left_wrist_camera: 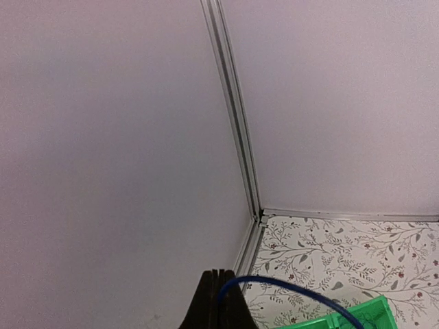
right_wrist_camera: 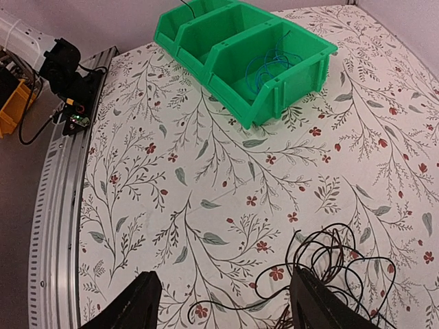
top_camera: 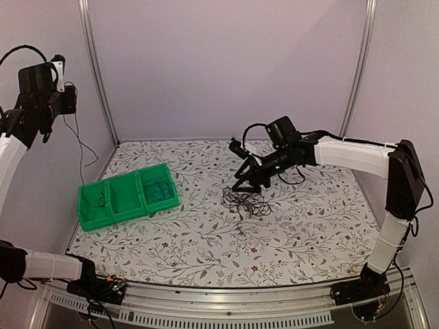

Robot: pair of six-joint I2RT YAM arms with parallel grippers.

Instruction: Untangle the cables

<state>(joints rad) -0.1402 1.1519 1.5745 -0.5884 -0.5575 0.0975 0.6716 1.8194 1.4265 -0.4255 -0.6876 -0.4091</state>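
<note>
Table (top_camera: 206,240): one bin (top_camera: 92,221), one tangle (top_camera: 248,201), one blue cable (left_wrist_camera: 295,291).

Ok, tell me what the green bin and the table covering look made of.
Green bin: likely moulded plastic, uniform slightly glossy colour, stiff thin walls. Table covering: probably printed vinyl or cloth, flat floral pattern; which one, unclear.

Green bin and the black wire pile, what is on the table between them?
Nothing lies there: between the green bin and the black wire pile is only bare flowery table. The right wrist view shows it best.
</note>
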